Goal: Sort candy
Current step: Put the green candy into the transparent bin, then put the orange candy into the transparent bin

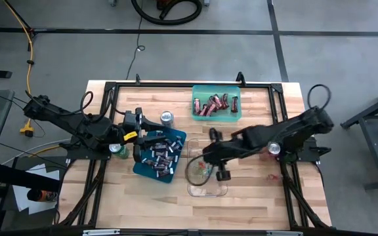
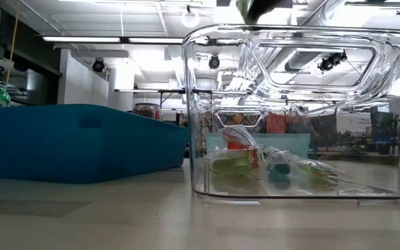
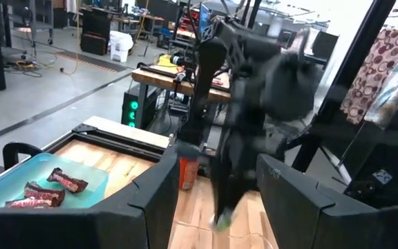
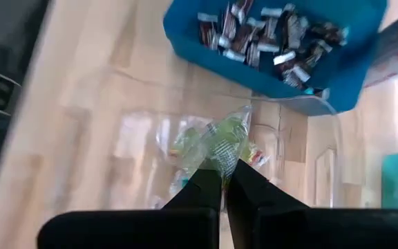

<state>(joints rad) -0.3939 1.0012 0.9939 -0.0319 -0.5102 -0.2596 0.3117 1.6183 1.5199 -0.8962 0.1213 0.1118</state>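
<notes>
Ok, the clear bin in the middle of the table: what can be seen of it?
The clear bin is a see-through, plastic-looking box with rounded corners and a moulded rim, standing upright on the table beside the blue bin, apart from it in the low view. Inside, on its floor, lie a few green-and-red candies. The right gripper hangs over it, fingers shut on a green candy.

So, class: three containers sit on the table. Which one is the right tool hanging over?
The clear bin, holding green-wrapped candy. The right tool grips another green piece above it. The blue bin and green tray lie off to the sides.
</notes>
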